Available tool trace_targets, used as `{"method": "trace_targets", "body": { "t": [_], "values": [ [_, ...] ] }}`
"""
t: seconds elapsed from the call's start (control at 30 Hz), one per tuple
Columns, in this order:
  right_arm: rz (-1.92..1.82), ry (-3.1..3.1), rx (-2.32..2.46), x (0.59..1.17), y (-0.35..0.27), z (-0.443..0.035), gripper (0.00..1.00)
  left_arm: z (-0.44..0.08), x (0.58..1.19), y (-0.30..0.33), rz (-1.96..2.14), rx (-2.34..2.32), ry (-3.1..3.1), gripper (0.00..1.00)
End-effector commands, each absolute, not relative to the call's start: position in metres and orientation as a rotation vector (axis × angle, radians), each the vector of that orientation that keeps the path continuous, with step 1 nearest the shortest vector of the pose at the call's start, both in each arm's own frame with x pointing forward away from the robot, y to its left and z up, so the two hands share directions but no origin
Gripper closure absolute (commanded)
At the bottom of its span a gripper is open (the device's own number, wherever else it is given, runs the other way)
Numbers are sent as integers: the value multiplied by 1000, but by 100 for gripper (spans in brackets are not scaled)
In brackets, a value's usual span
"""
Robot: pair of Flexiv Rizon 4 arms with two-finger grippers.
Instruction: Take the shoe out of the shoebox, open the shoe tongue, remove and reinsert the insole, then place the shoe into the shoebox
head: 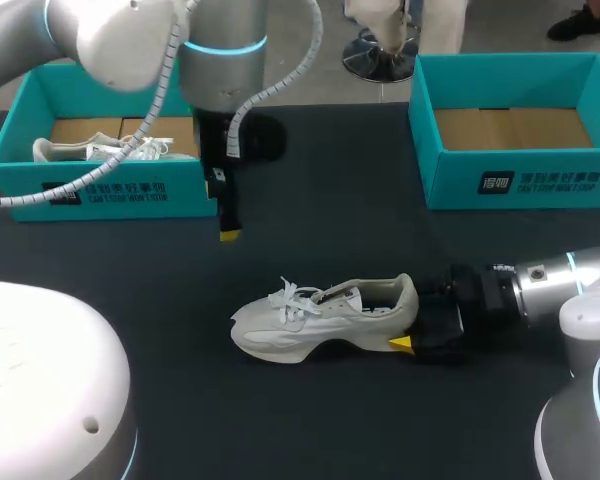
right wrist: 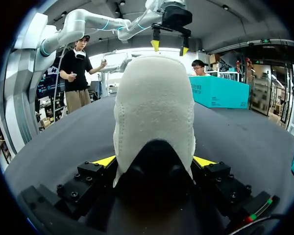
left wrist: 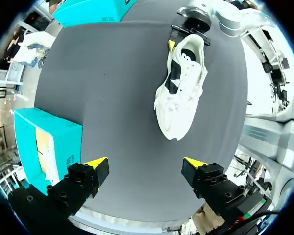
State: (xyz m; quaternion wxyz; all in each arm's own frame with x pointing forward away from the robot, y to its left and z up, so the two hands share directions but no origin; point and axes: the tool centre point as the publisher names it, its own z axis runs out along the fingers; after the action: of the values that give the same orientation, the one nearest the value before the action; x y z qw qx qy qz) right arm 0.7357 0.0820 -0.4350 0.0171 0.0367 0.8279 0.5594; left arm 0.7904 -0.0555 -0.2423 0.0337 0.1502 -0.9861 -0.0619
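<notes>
Seen from the head view, two teal boxes stand at the far edge of the dark table (head: 180, 400). The left shoebox (head: 110, 195) is at 10 o'clock from the shoe (head: 315, 320) and holds a second white shoe (head: 100, 150). The right shoebox (head: 520, 185) is at 2 o'clock, its cardboard floor bare. My left arm and its cable cross the left shoebox's near corner.

The left end effector (left wrist: 147, 162) hangs above the table at 11 o'clock from the shoe, fingers spread wide with nothing between them. The shoe lies mid-table on its sole, toe at 9 o'clock. The right end effector (head: 412, 328) comes in from 3 o'clock and clamps the heel from both sides.

From the head view the heel hides the far finger. The insole can be made out from the left wrist view.
</notes>
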Motion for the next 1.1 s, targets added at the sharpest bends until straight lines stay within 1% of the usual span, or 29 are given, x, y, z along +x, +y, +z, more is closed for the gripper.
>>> {"method": "trace_targets", "body": {
  "t": [0.03, 0.1, 0.27, 0.6, 0.73, 1.1],
  "values": [
    [1733, 2575, 116, 736, 85, -439, 100, -250, 775, -86, -347, 1232, -2895, 0],
    [1733, 2575, 116, 736, 85, -439, 100, -251, 770, -92, -354, 1456, -2806, 0],
    [1733, 2575, 116, 736, 85, -439, 100, -247, 756, -103, -296, 1750, -2585, 0],
    [1733, 2575, 116, 736, 85, -439, 100, -252, 722, -130, -199, 2112, -2228, 0],
    [1733, 2575, 116, 736, 85, -439, 100, -256, 709, -148, -209, 2235, -2216, 0],
    [1733, 2575, 116, 736, 85, -439, 100, -256, 709, -148, -209, 2235, -2216, 0]
  ]
}}
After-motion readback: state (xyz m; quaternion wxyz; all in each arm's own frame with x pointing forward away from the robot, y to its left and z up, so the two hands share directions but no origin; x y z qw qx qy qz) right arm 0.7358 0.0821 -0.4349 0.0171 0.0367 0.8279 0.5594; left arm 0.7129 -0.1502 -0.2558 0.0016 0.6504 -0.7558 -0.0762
